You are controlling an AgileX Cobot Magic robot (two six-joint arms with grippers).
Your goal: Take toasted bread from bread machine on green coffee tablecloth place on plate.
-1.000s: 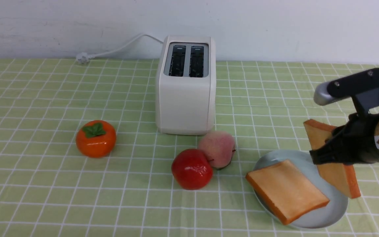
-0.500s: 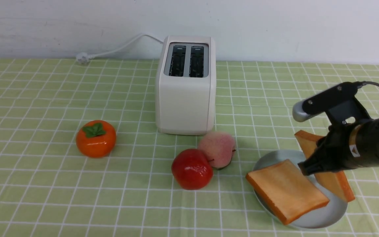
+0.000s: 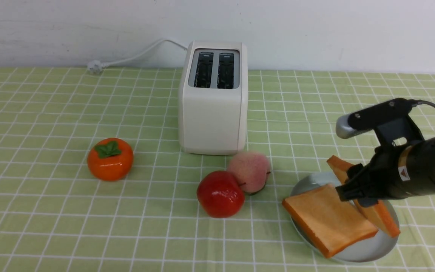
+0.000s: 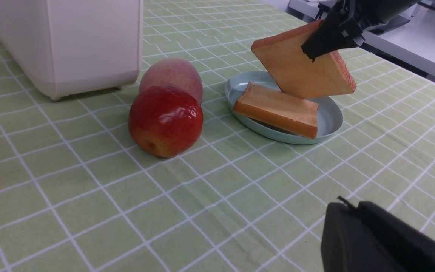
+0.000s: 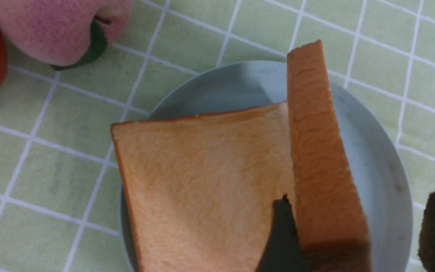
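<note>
The bread machine [image 3: 213, 113] stands at the back of the green coffee tablecloth [image 3: 51, 113], both slots dark and empty. One slice of toasted bread [image 3: 329, 219] lies flat on the plate [image 3: 368, 254]. A second slice [image 3: 381, 221] stands tilted on edge on the plate, leaning over the flat one. My right gripper [image 5: 359, 211] is open around this tilted slice [image 5: 315, 151]: one finger lies against its face, the other stands well clear of it. My left gripper [image 4: 347, 206] is shut and empty, well above the cloth, and does not show in the front view.
A red apple [image 3: 220, 193] and a pink peach [image 3: 248, 171] sit just left of the plate, in front of the bread machine. An orange persimmon [image 3: 110, 159] lies further left. The white power cord [image 3: 127, 58] trails along the back wall.
My right gripper came down and to the left with the second slice, setting it onto the plate. Its jaws then opened, so the slice is no longer clamped.
</note>
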